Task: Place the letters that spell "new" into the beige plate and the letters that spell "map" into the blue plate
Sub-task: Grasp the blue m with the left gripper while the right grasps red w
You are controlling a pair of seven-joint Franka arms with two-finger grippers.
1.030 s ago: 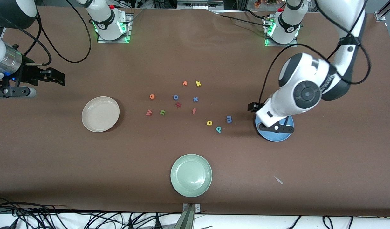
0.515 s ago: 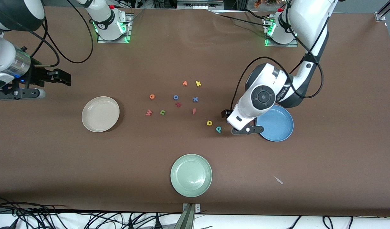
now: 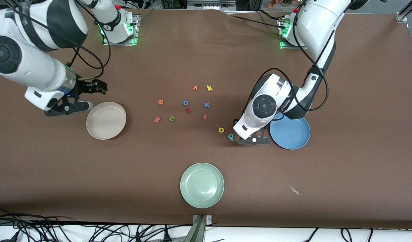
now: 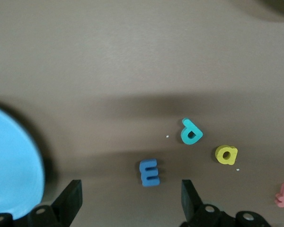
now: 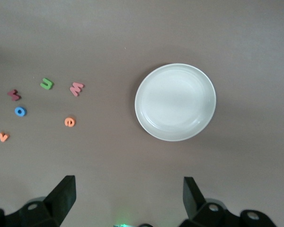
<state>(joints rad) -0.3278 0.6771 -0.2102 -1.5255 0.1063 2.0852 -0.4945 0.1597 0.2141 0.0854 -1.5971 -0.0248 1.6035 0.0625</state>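
Three tiny foam letters [image 4: 190,132] nr round blue plate [image 3: 293,134]

I count three plates on my screens: one beige plate [image 3: 106,120], one blue plate [image 3: 293,132], one pale green plate [image 3: 201,185]. Foam letters [image 3: 185,102] total twelve: eleven in the front view, plus the blue m [image 4: 149,172] seen from the left wrist.

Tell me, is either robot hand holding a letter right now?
No, nothing is held. The left gripper hangs open over the blue m; the right gripper is open near the beige plate.
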